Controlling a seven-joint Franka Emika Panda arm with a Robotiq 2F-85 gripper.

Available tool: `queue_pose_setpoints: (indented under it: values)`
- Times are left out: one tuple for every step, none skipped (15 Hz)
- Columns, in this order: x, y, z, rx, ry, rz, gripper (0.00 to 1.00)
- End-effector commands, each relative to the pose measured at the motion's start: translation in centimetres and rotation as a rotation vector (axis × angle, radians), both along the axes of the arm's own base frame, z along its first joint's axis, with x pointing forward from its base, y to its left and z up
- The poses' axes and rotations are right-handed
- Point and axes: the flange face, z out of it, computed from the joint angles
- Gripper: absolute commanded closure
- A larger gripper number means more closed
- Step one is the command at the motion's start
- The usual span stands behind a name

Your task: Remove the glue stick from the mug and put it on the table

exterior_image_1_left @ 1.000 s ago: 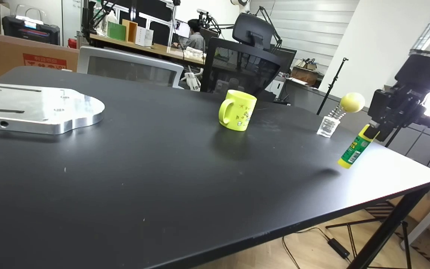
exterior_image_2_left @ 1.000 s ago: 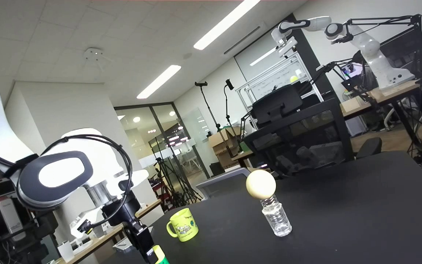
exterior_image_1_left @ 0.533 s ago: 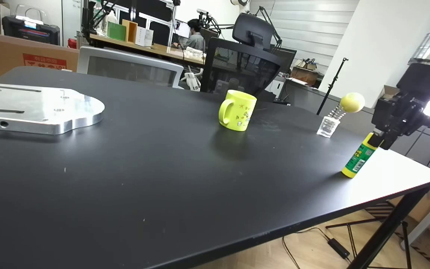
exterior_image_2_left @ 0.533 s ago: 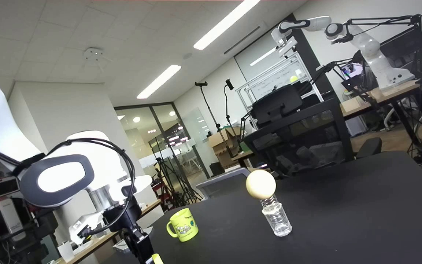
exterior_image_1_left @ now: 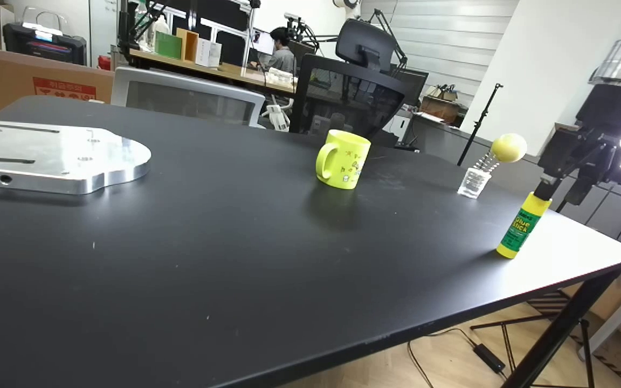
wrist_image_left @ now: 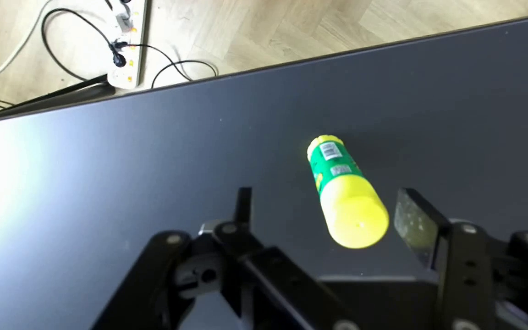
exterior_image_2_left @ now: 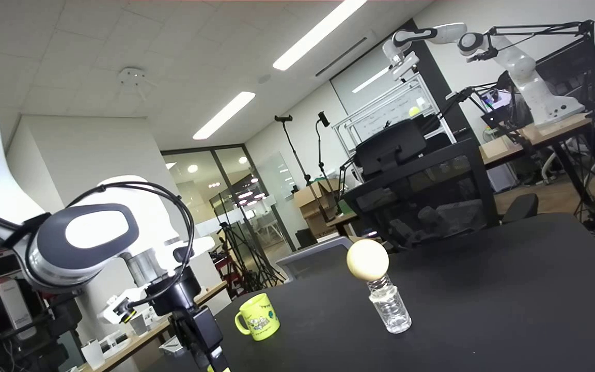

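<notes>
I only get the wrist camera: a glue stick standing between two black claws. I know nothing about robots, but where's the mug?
Observer: The mug stands upright on the table, apart from the glue stick.

Operator: Oh, neat! Is anything else up there that my picture misses?

Observer: Yes, both exterior views show a yellow ball on a clear stand.

Operator: Fun. Anything more?

Observer: In an exterior view, a silver plate lies flat on the table, at that picture's left edge.
</notes>
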Motion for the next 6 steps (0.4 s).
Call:
queue_pose_setpoints:
  values:
    - [-0.6, 1.6, 4.4, -0.069, -0.033, 0.012, 0.00]
    - [-1.1, 2.4, 5.3, -0.056, -0.038, 0.028, 0.00]
    - [0.2, 1.2, 3.0, -0.045, -0.018, 0.031, 0.00]
    - [0.1, 1.5, 3.8, -0.047, -0.029, 0.038, 0.00]
    - [0.1, 1.5, 4.0, -0.047, -0.032, 0.040, 0.00]
    - [0.1, 1.4, 3.7, -0.047, -0.027, 0.039, 0.00]
